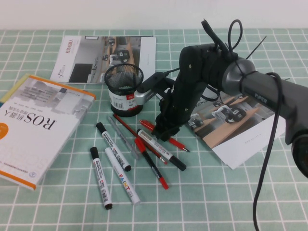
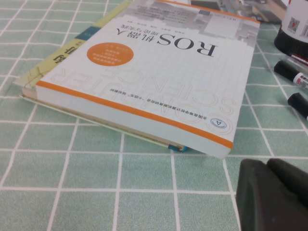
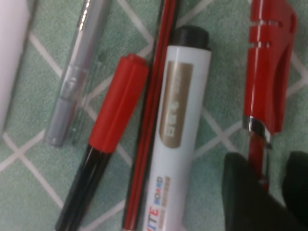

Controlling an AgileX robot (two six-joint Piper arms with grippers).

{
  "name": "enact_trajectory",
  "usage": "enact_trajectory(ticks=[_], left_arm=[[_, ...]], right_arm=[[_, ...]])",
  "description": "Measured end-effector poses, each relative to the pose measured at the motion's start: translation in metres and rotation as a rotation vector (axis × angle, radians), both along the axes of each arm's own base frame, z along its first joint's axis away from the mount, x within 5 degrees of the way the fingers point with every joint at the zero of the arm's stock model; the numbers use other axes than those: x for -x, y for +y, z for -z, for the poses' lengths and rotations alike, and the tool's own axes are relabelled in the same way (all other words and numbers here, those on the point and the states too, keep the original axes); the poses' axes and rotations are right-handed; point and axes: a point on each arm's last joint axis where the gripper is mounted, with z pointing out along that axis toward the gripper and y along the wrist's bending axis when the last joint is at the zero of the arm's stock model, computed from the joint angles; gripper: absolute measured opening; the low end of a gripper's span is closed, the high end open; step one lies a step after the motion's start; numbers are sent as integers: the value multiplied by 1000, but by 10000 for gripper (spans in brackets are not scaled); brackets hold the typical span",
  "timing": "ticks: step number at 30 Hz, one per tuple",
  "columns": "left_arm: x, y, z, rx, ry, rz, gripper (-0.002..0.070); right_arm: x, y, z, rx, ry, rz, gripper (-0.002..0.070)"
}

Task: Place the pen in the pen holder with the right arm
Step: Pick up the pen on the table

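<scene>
The right wrist view shows right gripper jaws straddling the pen.

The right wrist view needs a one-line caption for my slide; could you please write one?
Right hand straddling the red click pen, which lies beside a whiteboard marker on the green checked cloth.
</scene>
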Motion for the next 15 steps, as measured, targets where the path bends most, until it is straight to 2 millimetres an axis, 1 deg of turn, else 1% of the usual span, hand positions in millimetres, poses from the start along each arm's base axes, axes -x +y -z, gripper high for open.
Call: enact_trajectory(ticks=[2, 6, 7, 15], left_arm=[[0, 0, 0, 0, 0, 0, -4], [0, 0, 0, 0, 0, 0, -4], [0, 0, 0, 0, 0, 0, -4], [0, 0, 0, 0, 0, 0, -4]], right_arm=[[0, 0, 1, 9, 11, -4, 166], [-1, 0, 2, 34, 28, -16, 74], [-1, -1, 4, 43, 36, -16, 67], [-3, -3, -2, 78, 46, 50, 67]])
